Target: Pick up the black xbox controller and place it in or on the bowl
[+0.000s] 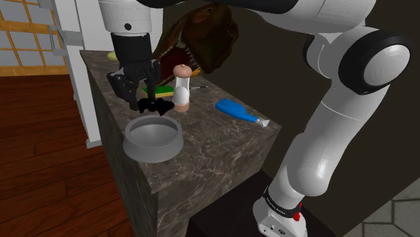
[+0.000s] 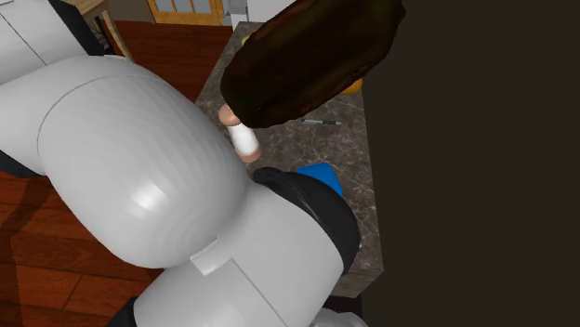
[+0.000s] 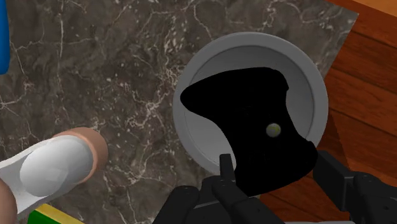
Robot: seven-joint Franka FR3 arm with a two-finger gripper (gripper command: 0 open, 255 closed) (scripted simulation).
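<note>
As hand (image 3: 275, 173) clasps controller (image 3: 245, 118), bowl (image 3: 254, 41) near edge

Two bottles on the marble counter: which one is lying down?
The blue bottle with the grey nozzle lies flat on its side; the white bottle with the tan cap stands upright.

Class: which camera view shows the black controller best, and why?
The wrist view: the controller shows most of its outline against the grey bowl, clasped by the gripper. The shoulder view gives a small dark shape under the gripper; the second exterior view has the arm in front.
</note>
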